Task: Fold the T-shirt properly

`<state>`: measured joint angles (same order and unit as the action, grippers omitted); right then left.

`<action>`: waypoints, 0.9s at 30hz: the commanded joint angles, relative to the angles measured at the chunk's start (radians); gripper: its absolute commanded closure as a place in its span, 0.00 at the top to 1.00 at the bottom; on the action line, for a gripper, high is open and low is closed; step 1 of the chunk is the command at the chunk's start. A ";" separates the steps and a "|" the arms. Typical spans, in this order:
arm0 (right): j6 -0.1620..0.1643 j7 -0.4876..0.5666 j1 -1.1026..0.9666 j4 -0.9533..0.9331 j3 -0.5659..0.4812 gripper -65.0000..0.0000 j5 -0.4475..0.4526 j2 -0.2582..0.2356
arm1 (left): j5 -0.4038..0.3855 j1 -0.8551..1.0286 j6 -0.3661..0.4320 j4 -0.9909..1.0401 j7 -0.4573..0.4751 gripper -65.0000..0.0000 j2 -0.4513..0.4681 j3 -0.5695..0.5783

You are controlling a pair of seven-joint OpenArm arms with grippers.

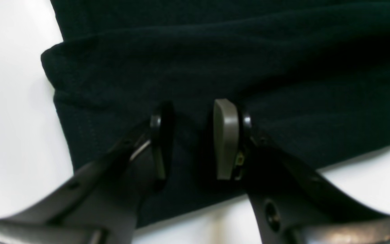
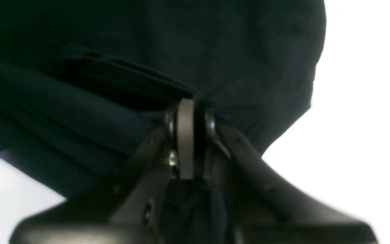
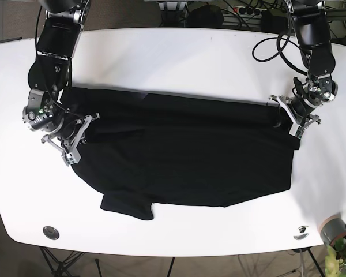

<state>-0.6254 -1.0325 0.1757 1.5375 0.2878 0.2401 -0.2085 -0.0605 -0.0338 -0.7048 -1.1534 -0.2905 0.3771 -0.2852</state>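
T-shirt black in base view, plain, no print; reads very dark navy under left wrist camera. Table white. Left gripper black with one grey pad. Right gripper black, grey pad too. Cables black.

No text, label, brand, number or sign could be read on anything in any of the three views.

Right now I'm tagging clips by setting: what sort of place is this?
Probably a robotics lab or test room: a white table on tripod legs with two arms mounted at its back edge, loose cables and a power strip behind it.
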 commanded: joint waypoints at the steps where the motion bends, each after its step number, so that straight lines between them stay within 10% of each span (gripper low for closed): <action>1: 0.003 0.031 0.048 -0.010 0.004 0.04 0.005 -0.019 | 0.023 -0.007 0.007 -0.006 -0.020 0.26 0.018 -0.003; 13: 0.003 0.110 0.134 -0.121 0.004 0.09 0.005 -0.050 | 0.023 -0.007 0.007 -0.006 -0.020 0.26 0.020 -0.003; 21: 0.003 0.106 0.107 -0.030 0.047 0.65 0.008 -0.055 | 0.023 -0.007 0.007 -0.006 -0.020 0.26 0.020 -0.003; 27: 0.003 0.105 0.000 0.119 0.093 0.71 0.006 -0.038 | 0.023 -0.007 0.007 -0.006 -0.020 0.26 0.020 -0.003</action>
<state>-0.6186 -0.9455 0.1856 1.6016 0.3809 0.2352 -0.2462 -0.0601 -0.0334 -0.7040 -1.1526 -0.2905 0.3779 -0.2852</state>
